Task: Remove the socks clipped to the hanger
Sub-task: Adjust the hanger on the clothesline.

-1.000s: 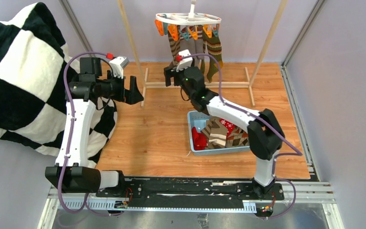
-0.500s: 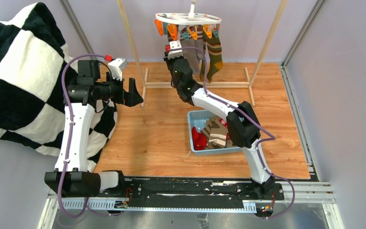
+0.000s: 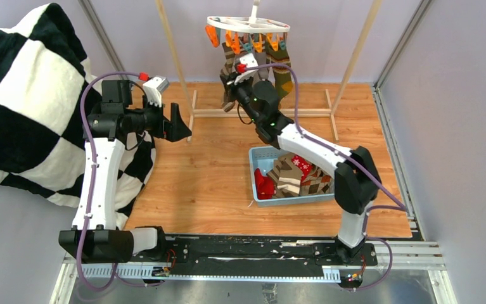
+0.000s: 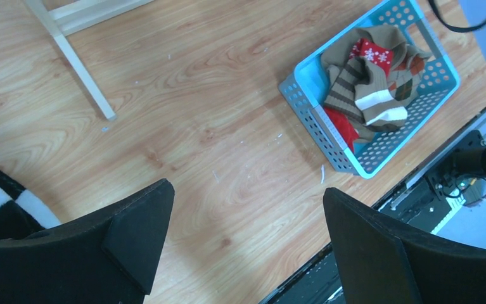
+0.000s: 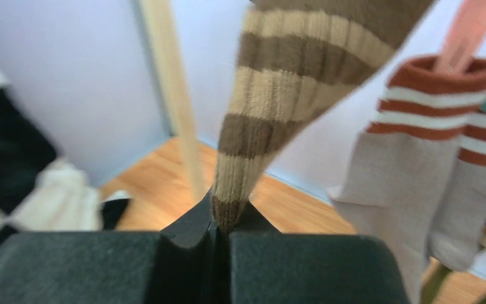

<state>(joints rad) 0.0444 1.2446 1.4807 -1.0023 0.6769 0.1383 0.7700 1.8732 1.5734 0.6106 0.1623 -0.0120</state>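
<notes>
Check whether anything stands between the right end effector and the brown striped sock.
Nothing visible does: the right end effector is shut on the middle of the striped sock, which hangs from the hanger.

Hanger (image 3: pixel 248 25) hung rear centre, within rack (image 3: pixel 171 47); socks (image 3: pixel 284 68) clipped beneath. Basket (image 3: pixel 253 174) sat on table (image 3: pixel 202 158), nearer, rightward, holding other socks (image 3: pixel 291 177). Blanket (image 3: pixel 25 95) lay left.

no readable text, no labels, brands, numbers or signs in any view, nothing legible on the socks (image 3: pixel 284 71), hanger (image 3: pixel 277 26), blue basket (image 3: pixel 256 156), checkered blanket (image 3: pixel 25 95), wooden worktop (image 3: pixel 208 164)
</notes>
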